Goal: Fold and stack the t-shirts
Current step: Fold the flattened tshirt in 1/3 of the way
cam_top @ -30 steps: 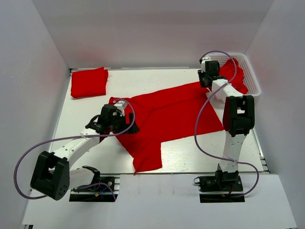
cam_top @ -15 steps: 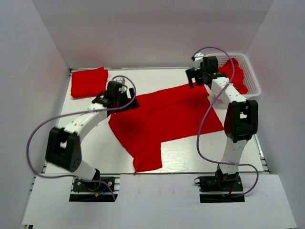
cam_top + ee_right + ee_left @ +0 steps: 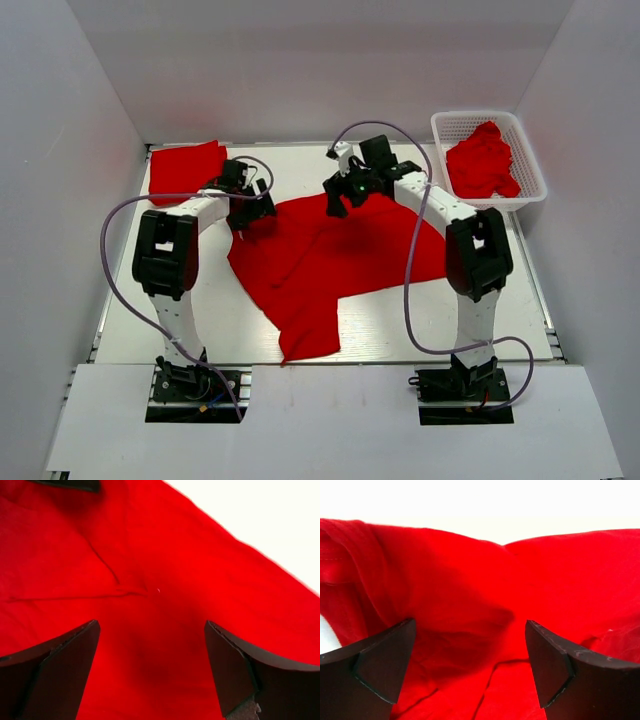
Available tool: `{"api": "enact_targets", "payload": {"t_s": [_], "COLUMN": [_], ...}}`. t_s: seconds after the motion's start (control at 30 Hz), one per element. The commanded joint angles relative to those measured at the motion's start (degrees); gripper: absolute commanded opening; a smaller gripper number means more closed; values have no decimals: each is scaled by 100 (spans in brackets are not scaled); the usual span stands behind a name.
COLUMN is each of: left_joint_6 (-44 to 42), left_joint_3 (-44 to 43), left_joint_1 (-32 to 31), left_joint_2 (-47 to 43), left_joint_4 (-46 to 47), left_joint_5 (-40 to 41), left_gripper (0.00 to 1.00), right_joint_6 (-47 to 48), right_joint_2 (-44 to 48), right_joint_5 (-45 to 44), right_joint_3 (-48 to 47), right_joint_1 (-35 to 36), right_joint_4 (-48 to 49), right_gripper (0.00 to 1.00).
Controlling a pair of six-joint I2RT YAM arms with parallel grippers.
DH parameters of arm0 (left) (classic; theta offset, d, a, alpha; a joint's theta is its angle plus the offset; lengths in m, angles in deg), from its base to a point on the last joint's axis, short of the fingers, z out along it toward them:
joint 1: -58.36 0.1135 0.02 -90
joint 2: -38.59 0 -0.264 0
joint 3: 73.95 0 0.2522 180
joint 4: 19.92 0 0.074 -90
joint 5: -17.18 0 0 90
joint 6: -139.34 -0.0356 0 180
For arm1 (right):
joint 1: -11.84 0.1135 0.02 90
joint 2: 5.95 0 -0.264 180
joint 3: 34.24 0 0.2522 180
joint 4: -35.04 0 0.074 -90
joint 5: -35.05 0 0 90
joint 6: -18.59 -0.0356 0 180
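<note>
The red t-shirt [image 3: 330, 255] lies spread out in the middle of the table [image 3: 200, 310]. One flap of it points to 6 o'clock, close to the near edge.

My left arm [image 3: 165, 250] stands up from its base at 7 o'clock and bends in to the shirt's corner at 10 o'clock. The left gripper [image 3: 252, 208] is over that corner. In the left wrist view its fingers [image 3: 380, 672] are spread wide. Bumpy red cloth fills the space in front of them, and nothing is pinched.

My right arm [image 3: 478, 255] stands up from 5 o'clock and bends left toward 12 o'clock. The right gripper [image 3: 340, 195] is over the shirt's far edge. Its fingers [image 3: 55, 675] are spread wide too, with red cloth under them and nothing held.

Both wrist views cut the fingers off at the bottom. I cannot tell if the tips touch the cloth. From the top, the grippers are small and dark, so I cannot see the jaws there.

A folded red t-shirt [image 3: 185, 172] lies in the far corner at 11 o'clock, just past the left gripper. At 1 o'clock a white basket [image 3: 538, 178] holds crumpled red clothes [image 3: 480, 160]. I cannot count how many.
</note>
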Motion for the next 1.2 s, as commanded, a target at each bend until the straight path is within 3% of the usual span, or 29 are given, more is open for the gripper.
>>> {"api": "enact_targets", "payload": {"t_s": [0.0, 0.1, 0.3, 0.73, 0.93, 1.17], "left_joint_6": [-51, -104, -210, -825, -825, -1281], "left_joint_3": [206, 49, -785, -5151, -5129, -5006], "left_joint_1": [115, 177, 353, 634, 634, 634], "left_joint_2": [-172, 135, 1048, 3703, 3363, 2143], "left_joint_4": [40, 40, -224, -936, -250, -452], "left_joint_5": [-41, -41, -41, -787, -1386, -1211], "left_gripper": [100, 100, 100, 100, 100, 100], "right_joint_6": [-671, -1121, -1508, -2177, -1853, -1737], "right_joint_2": [-356, -665, -1333, -2546, -2503, -1249], "right_joint_5": [-531, -1025, -1061, -964, -1008, -1377], "right_joint_3": [-220, -404, -870, -1977, -2794, -2253], "right_joint_1": [-147, -191, -261, -402, -402, -411], "right_joint_4": [173, 200, 191, 191, 104, 297], "right_gripper": [90, 90, 90, 90, 90, 90]}}
